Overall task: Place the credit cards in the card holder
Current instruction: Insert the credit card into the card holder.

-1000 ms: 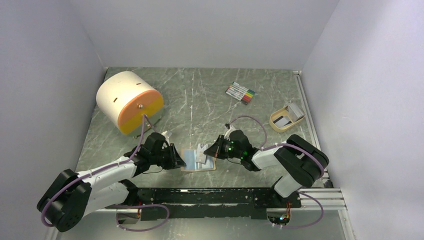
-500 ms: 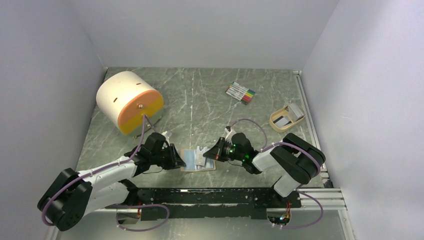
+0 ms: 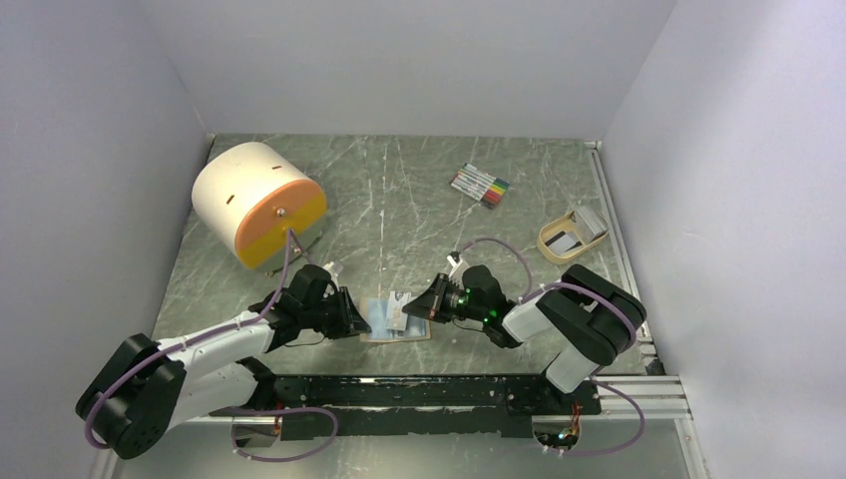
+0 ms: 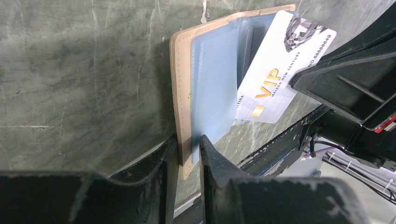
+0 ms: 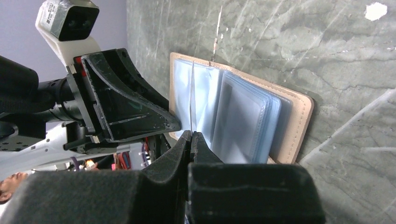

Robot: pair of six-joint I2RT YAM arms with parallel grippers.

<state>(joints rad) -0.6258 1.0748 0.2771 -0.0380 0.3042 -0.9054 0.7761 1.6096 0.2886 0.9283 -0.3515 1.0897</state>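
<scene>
The right claw point(image 5: 191, 135) has its fingers pressed together on a white credit card point(image 4: 275, 70) with gold VIP lettering. It holds the card by its right end, so in the right wrist view the card shows only as a thin edge-on line rising from the fingertips. The free end of the card reaches left over the card holder point(image 4: 182, 93) and sits among its pale blue-clear sleeves point(image 5: 243, 116), with sleeves on either side of it. Whether it is actually inside a pocket cannot be told. The left claw point(image 4: 189, 144) comes in from the left and is clamped on the holder's near left edge, one finger on each side of the tan cover and the sleeve against it. The holder lies open and flat on the tabletop point(image 3: 399, 200), close to the near edge and about midway across, directly between the two claws, which face each other over it. Well away to the far right a tan open-topped tray point(image 3: 548, 239) holds a few pale flat pieces. A bundle of coloured marker pens point(image 3: 480, 186) lies beyond the right claw toward the far side. A large white-and-orange drum point(image 3: 257, 200) sits on its side at the far left.
</scene>
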